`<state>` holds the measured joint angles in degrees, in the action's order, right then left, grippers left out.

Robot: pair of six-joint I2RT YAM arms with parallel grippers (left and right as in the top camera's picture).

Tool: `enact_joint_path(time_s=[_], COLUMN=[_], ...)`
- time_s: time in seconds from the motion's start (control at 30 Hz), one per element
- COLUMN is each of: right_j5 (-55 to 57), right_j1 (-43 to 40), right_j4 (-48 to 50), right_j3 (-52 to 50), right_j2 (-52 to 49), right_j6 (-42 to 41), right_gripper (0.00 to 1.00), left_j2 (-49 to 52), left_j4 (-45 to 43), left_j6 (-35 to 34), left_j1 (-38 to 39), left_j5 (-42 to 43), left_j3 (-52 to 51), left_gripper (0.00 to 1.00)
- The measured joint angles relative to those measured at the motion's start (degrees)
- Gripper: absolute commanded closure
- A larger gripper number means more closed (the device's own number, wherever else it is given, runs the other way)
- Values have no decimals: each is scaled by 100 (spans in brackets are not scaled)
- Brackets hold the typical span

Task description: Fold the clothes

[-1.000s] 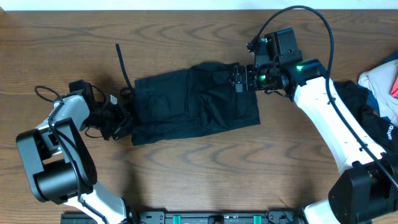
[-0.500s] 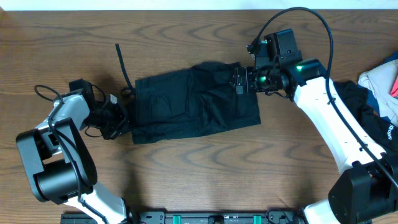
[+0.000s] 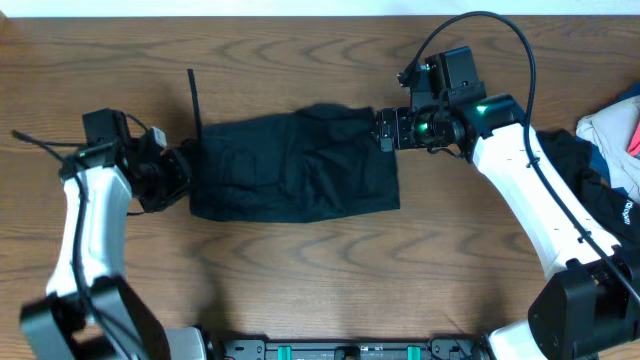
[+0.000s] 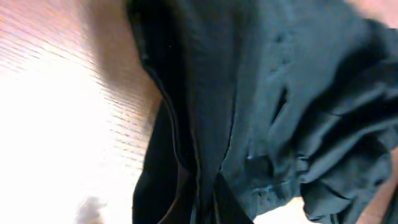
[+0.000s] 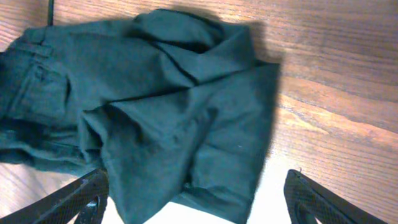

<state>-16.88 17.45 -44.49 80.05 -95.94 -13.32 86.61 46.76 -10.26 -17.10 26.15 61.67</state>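
Note:
A black garment lies spread out in the middle of the wooden table. My left gripper is at its left edge. In the left wrist view the jaws are shut on a fold of the black fabric. My right gripper hovers over the garment's upper right corner. In the right wrist view its fingers are wide apart and hold nothing, with the wrinkled black cloth below them.
More clothes are piled at the right edge: a whitish one with pink and blue and a black one under the right arm. A thin black strap lies near the garment's upper left corner.
My left arm has swung left and up, pulling the black garment leftward and flatter. The right gripper has stayed in place as the cloth's right edge slid toward it.

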Motion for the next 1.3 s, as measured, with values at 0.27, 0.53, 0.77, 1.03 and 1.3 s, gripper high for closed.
enact_joint_path(time_s=[0.27,0.53,0.77,1.03,1.3], right_j5=[2,13,-59,-319,-323], right_j1=[13,225,234,245,487], right_j4=[116,210,577,645,667], right_j3=[0,0,0,-4,-4], right_j2=[0,-201,-1095,-1744,-1974], right_j6=[13,15,13,2,-33], right_gripper=[13,14,15,16,15], left_j2=[-660,-695,-695,-695,-695], left_j4=[39,306,422,369,50], left_j6=[-48,-286,-369,-527,-671], left_j1=[872,1996,2643,3178,3689], left_j5=[-293,-999,-1255,-1373,-1482], left_j3=[13,531,1141,1537,1587], left_gripper=[94,94,94,94,94])
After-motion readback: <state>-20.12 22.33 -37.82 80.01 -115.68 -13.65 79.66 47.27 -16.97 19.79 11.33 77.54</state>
